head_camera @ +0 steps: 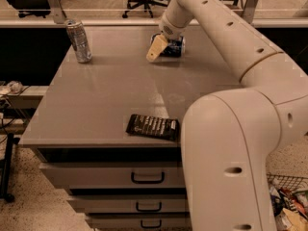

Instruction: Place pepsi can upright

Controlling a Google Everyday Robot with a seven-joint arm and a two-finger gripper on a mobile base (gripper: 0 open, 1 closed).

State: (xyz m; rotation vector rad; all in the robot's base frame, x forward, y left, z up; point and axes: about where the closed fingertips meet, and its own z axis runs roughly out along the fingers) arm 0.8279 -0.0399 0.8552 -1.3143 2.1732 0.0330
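Note:
The pepsi can (pixel 175 47), dark blue, lies on its side near the far edge of the grey table (pixel 110 95), right of the middle. My gripper (pixel 156 48) reaches in from the upper right and sits right at the can's left end, covering part of it. The tan tip of the gripper is low, close to the table top. Whether it touches the can I cannot tell.
A taller silver-grey can (pixel 79 41) stands upright at the far left corner. A flat black packet (pixel 153 127) lies near the front edge. My arm's large white body (pixel 231 158) fills the right foreground. Drawers (pixel 147 177) sit below the table top.

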